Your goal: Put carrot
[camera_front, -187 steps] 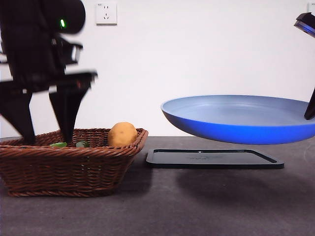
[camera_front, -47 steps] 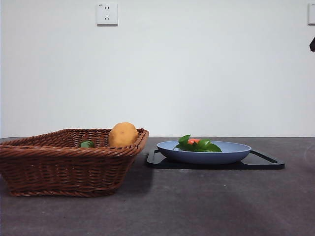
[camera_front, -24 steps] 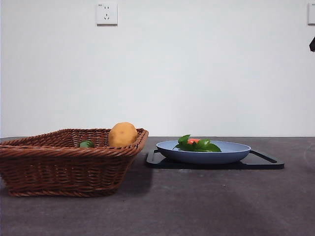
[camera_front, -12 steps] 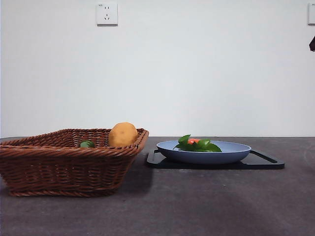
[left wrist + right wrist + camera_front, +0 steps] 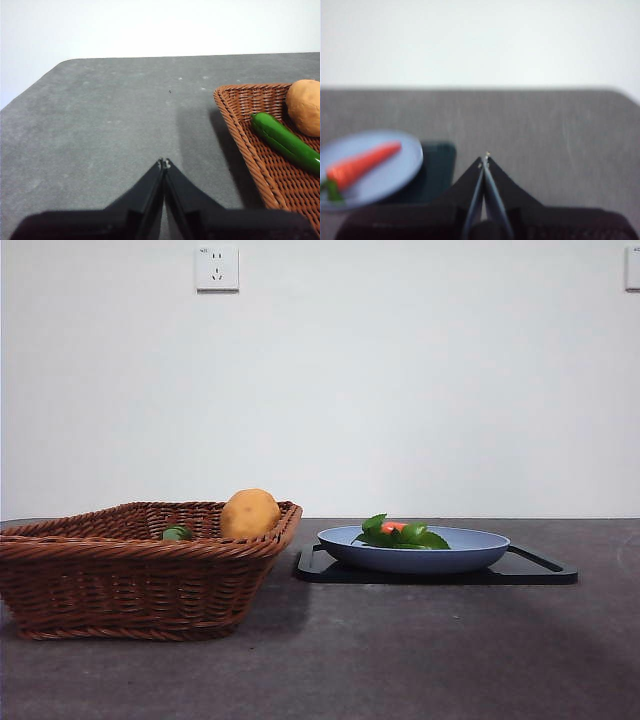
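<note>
Both pincers, left pincer (image 5: 163,162) and right pincer (image 5: 484,157), are clenched and empty. The carrot (image 5: 394,530) lies in the blue plate (image 5: 480,550); a potato (image 5: 249,513) sits in the basket (image 5: 130,585).

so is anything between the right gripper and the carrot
Nothing visible. The carrot lies in the blue plate on the black tray; only bare table shows between it and the shut right gripper.

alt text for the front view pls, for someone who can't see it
A toy carrot with green leaves lies in a blue plate on a black tray. Beside it stands a wicker basket holding a yellow-orange lump and a green item. No gripper shows.
</note>
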Controlling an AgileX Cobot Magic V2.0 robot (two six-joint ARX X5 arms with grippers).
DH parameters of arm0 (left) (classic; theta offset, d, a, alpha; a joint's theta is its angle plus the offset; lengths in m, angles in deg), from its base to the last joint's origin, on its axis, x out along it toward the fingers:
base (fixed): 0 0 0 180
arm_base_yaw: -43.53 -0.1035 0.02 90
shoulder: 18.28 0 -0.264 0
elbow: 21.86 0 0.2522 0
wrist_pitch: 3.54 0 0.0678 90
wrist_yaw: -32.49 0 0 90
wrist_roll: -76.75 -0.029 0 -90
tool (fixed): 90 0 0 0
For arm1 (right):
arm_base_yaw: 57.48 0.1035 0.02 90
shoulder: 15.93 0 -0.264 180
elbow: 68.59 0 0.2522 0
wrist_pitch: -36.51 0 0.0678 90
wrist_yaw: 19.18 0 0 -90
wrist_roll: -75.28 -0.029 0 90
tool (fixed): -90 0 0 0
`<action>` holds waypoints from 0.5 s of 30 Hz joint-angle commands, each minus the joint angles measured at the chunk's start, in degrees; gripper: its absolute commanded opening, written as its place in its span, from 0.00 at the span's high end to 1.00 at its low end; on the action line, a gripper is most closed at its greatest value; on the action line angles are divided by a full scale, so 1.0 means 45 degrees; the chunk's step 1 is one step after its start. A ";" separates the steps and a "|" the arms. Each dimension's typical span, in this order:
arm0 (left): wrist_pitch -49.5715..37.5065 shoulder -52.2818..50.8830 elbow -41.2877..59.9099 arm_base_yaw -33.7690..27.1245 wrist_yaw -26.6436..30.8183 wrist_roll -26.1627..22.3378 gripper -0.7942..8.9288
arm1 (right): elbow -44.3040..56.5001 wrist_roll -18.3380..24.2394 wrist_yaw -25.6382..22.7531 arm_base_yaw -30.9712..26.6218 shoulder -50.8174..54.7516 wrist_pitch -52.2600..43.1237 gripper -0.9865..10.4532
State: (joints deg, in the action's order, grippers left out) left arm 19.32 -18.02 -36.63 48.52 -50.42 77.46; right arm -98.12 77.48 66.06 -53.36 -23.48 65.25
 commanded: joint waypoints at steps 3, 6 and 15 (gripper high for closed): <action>-0.0117 -0.0039 0.0102 -0.0024 0.0029 0.0136 0.91 | 0.1462 0.0000 0.2011 -0.0539 0.0442 -0.0384 0.90; -0.0117 -0.0039 0.0102 -0.0024 0.0029 0.0136 0.91 | 0.2239 -0.0097 0.2798 -0.0651 0.0772 -0.0622 0.90; -0.0117 -0.0039 0.0102 -0.0024 0.0029 0.0136 0.91 | 0.3245 -0.0529 0.2987 -0.0656 0.1685 -0.0763 0.90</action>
State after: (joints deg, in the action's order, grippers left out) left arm 19.32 -18.02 -36.63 48.52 -50.42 77.46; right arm -84.11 75.75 79.22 -56.29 -16.11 61.95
